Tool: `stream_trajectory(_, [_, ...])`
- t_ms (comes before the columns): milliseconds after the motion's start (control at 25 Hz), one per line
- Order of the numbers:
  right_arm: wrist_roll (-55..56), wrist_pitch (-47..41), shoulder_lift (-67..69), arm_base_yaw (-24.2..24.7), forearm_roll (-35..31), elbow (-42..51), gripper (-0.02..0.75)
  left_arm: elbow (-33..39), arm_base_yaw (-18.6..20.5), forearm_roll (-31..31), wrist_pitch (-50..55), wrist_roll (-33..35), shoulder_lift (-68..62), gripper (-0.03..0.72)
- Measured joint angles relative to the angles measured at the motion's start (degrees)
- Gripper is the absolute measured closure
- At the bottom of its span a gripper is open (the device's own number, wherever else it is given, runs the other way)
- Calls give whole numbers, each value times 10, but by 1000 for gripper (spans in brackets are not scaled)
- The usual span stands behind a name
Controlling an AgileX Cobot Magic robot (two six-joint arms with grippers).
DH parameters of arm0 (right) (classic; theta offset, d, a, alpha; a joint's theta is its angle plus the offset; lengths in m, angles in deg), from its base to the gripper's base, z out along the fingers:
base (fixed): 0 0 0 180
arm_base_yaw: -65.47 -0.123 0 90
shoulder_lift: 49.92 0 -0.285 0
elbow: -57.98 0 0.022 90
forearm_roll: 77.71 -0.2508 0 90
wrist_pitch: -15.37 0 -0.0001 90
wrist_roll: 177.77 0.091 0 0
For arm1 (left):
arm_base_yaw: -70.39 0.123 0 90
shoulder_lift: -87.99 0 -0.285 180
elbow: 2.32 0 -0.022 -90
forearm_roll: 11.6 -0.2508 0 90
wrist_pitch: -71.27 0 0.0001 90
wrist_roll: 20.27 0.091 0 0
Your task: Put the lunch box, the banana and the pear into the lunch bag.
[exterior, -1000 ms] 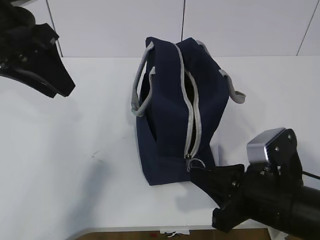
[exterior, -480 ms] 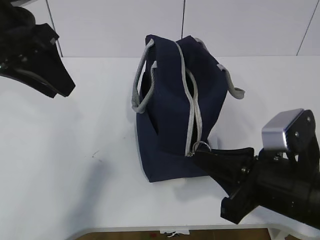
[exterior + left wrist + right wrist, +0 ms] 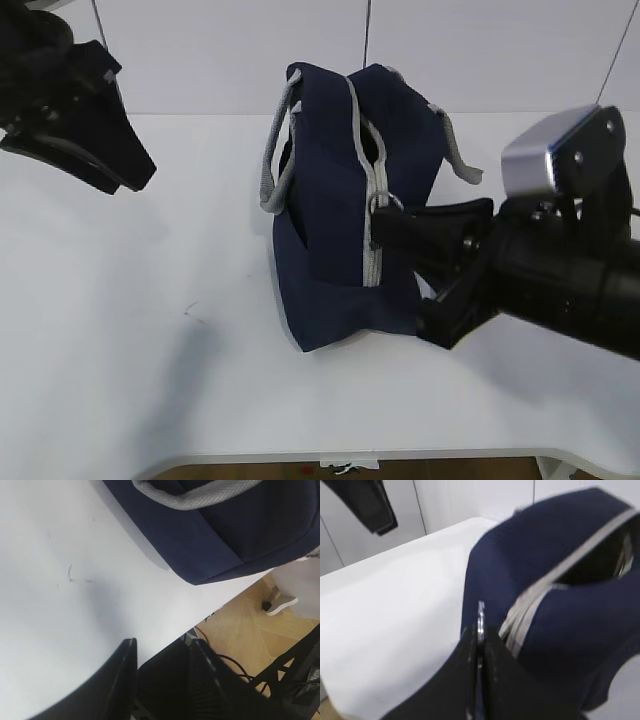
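Observation:
The navy lunch bag [image 3: 330, 240] stands mid-table, and its side fills the top of the left wrist view [image 3: 220, 535]. My right gripper [image 3: 385, 222] is shut on the ring pull [image 3: 385, 203] halfway along the grey zipper [image 3: 372, 250]. In the right wrist view the ring pull [image 3: 480, 614] stands pinched in my right gripper [image 3: 479, 631], and beyond it the lunch bag [image 3: 520, 570] gapes dark. My left gripper [image 3: 125, 172] hovers at the far left, open and holding nothing [image 3: 162, 644]. Lunch box, banana and pear are out of view.
Grey webbing handles [image 3: 272, 170] [image 3: 455, 150] hang on both sides of the bag. The white table [image 3: 150, 330] ends at a front edge [image 3: 400, 455], with wooden floor and cables [image 3: 250, 630] below. A white wall stands behind.
My right gripper has carried the ring pull from the bag's near end to about halfway along the zipper, closing that stretch. The bag has leaned and shifted slightly. The left arm has hardly moved.

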Motion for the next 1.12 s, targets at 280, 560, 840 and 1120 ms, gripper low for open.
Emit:
stream_trajectory(280, [19,-99,-4,0,13,-91,737,0,0,2,0,0,0,418])
stream_trajectory(560, [58,-195,6,0,13,-183,737,0,-2,5,0,0,0,418])
stream_trajectory(840, [93,-276,27,0,12,-259,737,0,-50,6,0,2,0,418])
stream_trajectory(1120, [100,-295,29,0,-3,-267,737,0,-109,6,-58,3,0,409])
